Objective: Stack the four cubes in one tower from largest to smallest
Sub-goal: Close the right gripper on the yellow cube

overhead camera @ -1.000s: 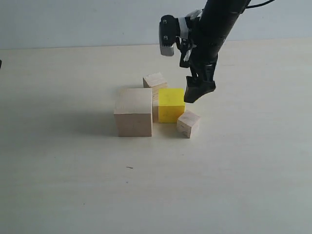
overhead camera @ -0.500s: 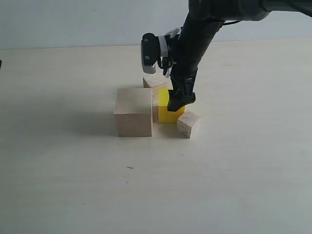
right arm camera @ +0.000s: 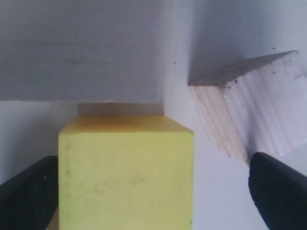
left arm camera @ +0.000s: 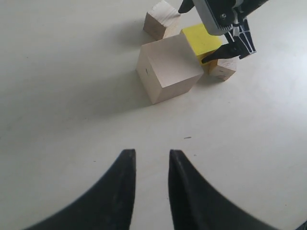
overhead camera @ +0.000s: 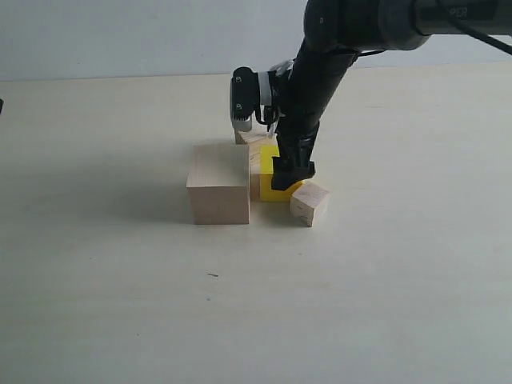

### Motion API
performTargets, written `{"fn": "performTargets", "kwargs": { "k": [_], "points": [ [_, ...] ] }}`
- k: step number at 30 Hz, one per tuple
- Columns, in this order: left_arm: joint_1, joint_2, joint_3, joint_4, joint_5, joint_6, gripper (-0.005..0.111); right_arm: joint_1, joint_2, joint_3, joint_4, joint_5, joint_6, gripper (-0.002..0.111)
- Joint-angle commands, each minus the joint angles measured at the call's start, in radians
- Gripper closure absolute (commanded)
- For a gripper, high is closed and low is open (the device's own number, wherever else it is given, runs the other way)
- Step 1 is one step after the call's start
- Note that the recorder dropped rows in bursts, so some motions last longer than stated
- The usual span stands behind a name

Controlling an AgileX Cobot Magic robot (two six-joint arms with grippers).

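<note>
My right tool (overhead camera: 290, 173) wide, fingers flanking the yellow cube (right arm camera: 125, 175), right arm nearer | cube on desk (overhead camera: 120, 280) just beside large wood cube (overhead camera: 218, 182) | left tool (left arm camera: 151, 184) narrow, empty, well apart.

Right arm (overhead camera: 328, 64): glossy black, round tube-like links, fat joint housing at the top. Pale lettering (overhead camera: 460, 11) on the upper link, too small to read. Thin black cable (overhead camera: 490, 44) comes off that link. Silver-grey camera box (overhead camera: 242, 100) at the wrist has rounded corners and small dark screws on its face, with a white bracket piece beside it. Right pincer (overhead camera: 292, 166): matte black, wedge-shaped fingers (right arm camera: 280, 191) with blunt ends. Left pincer (left arm camera: 149, 155): only two smooth black prongs (left arm camera: 115, 196) visible, horn-curved, broad at the base, narrowing to rounded ends.
</note>
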Motion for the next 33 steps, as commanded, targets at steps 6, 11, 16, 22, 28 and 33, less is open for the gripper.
{"fn": "performTargets", "kwargs": {
  "k": [6,11,16,22,28,33],
  "points": [
    [0.003,-0.004,0.002,-0.008,0.001,0.006,0.080,-0.004,0.030,-0.006,-0.061,0.008,0.071,0.008],
    [0.003,-0.004,0.002,-0.006,-0.008,0.006,0.080,-0.004,-0.003,-0.006,-0.018,-0.003,0.083,0.008],
    [0.003,-0.004,0.002,-0.006,-0.008,0.010,0.080,-0.004,-0.032,-0.006,-0.022,-0.026,0.089,0.008],
    [0.003,-0.004,0.002,-0.006,-0.004,0.008,0.080,-0.004,-0.030,-0.006,-0.082,-0.019,0.147,0.008],
    [0.003,-0.004,0.002,-0.006,-0.004,0.008,0.080,-0.004,-0.024,-0.004,-0.080,-0.020,0.161,0.008],
    [0.003,-0.004,0.002,-0.006,-0.004,0.008,0.080,-0.004,-0.001,-0.004,-0.059,0.003,0.161,0.008]
  ]
}}
